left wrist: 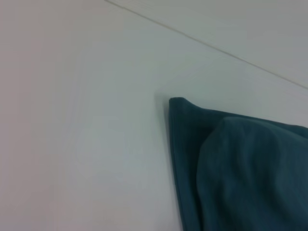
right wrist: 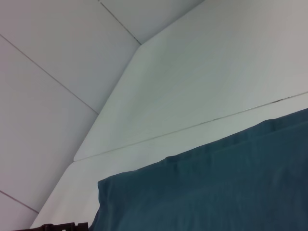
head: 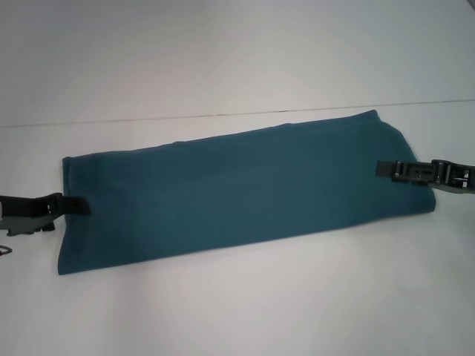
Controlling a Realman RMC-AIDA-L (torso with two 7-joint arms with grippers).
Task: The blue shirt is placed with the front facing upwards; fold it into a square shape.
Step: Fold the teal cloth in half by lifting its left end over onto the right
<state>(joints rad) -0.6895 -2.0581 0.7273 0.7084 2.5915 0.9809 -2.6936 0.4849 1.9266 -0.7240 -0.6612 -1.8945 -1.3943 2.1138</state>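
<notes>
Teal-blue cotton, already folded to a long narrow band: the blue shirt (head: 237, 189), laid slantwise across the white table (head: 237, 311), print hidden. At its left end, the left gripper (head: 74, 205), low, tip touching the short edge; open or clamped, could not tell. At its right end, the right gripper (head: 386, 169), over the hem corner; grip likewise unclear. Likely the end-to-end fold. Next, probably: one end carried over the other, edges squared.

Bare white table (head: 223, 311) all around the blue shirt (head: 237, 193).
</notes>
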